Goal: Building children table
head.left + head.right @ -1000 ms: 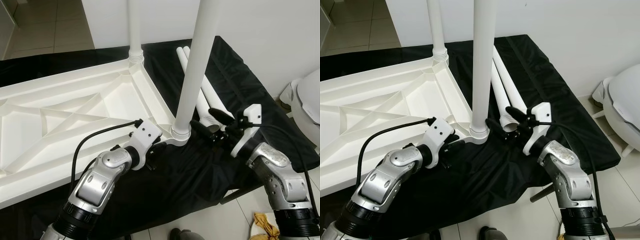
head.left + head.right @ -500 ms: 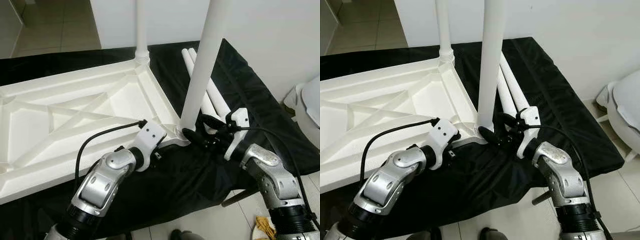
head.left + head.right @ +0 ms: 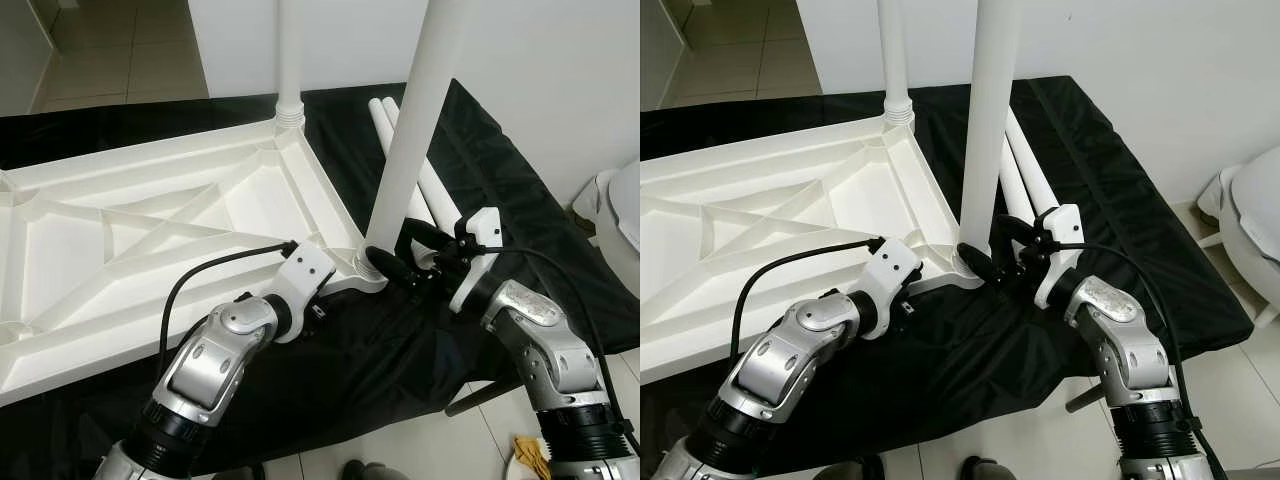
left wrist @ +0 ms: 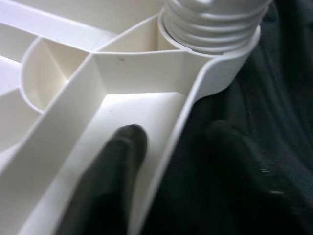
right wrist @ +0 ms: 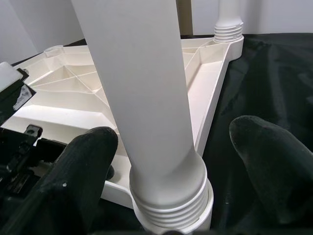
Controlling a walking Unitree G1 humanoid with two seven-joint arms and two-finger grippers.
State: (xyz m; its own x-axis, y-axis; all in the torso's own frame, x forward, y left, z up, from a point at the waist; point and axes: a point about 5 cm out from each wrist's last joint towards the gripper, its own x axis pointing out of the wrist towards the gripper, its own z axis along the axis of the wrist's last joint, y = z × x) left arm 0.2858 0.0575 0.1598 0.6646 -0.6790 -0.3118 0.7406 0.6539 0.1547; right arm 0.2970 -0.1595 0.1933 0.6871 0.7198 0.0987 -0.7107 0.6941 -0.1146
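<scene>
- Head views: my right gripper (image 3: 403, 252) has closed in around the upright table leg (image 3: 410, 150); a second ago it sat clear.
- Left wrist: left gripper (image 4: 168, 161) straddles the tabletop rim (image 4: 166, 142), fingers spread.
- Right wrist: fingers (image 5: 88, 152) wide, flanking the leg's threaded base, ready for tightening.
</scene>
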